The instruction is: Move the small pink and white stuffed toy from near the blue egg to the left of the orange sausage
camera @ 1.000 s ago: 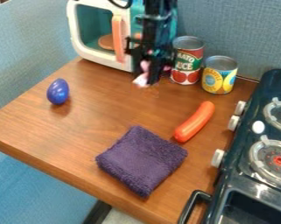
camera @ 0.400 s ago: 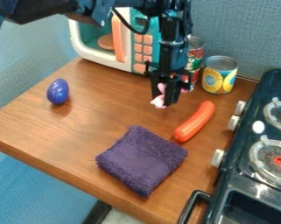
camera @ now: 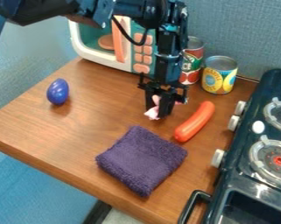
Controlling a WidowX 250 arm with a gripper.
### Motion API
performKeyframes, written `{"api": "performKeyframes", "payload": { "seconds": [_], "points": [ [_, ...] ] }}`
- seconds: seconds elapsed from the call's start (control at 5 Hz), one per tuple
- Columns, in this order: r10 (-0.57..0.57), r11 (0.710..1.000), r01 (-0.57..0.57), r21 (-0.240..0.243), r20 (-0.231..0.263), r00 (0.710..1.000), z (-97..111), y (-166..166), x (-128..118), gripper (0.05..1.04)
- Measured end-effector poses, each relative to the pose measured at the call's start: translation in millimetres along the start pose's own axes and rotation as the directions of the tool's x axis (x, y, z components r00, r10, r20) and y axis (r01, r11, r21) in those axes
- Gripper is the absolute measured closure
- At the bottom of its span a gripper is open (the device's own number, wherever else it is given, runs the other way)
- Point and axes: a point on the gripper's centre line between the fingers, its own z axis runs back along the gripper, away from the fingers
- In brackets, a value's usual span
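Pink-and-white small object [camera: 152,113] sits clamped between the fingers of the black gripper [camera: 157,113], over the brown wooden table [camera: 89,127], in the camera view. From it, a folded purple cloth [camera: 141,159] lies at 6 o'clock, an orange-red toy sausage [camera: 195,121] near 4, a glossy blue egg [camera: 57,92] between 9 and 10, and a yellow-labelled metal can [camera: 219,78] near 2.

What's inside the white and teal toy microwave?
A round orange-brown piece shows inside the white and teal toy microwave, left of its salmon handle. The black robot arm covers the upper part; anything behind it can't be seen.
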Motion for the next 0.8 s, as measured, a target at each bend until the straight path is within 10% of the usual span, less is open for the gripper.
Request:
{"api": "performKeyframes", "payload": {
  "seconds": [0.2, 0.6, 0.8],
  "points": [
    [0.012, 1.0, -0.013, -0.013, -0.015, 1.0, -4, -1, -2, 0.617],
    [0.027, 0.998, -0.027, -0.05, -0.007, 1.0, -6, 1, -8, 0.084],
    [0.067, 0.995, -0.064, -0.074, 0.037, 0.997, 9, 14, -19, 0.08]
  ]
}}
